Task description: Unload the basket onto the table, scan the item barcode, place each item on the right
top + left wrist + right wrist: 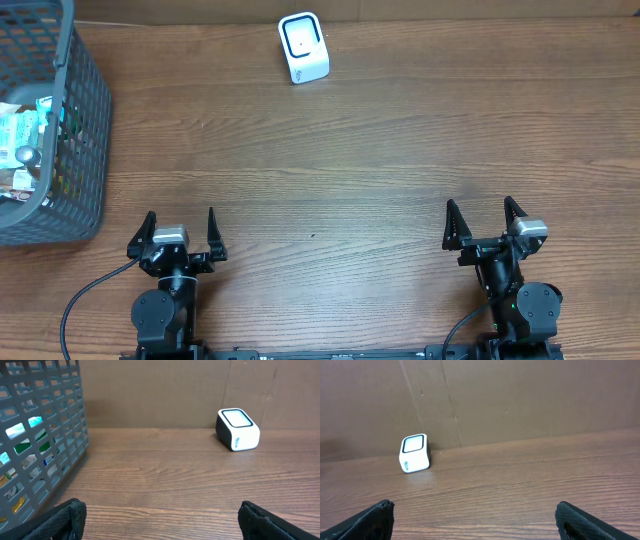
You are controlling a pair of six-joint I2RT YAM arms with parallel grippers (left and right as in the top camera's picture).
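Items (20, 135), seemingly small packets, lie jumbled inside the grey basket (92, 105) at the left edge of the tabletop (350, 180), well apart from the white scanner (303, 48). I have the left claw (180, 226) and right claw (480, 216) spread wide, both empty. Risks: snagging the mesh wall, or lifting a packet with its barcode hidden.

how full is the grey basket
Not empty: packets lie inside the basket, seen from above and through its mesh. How deep the pile goes, cannot tell.
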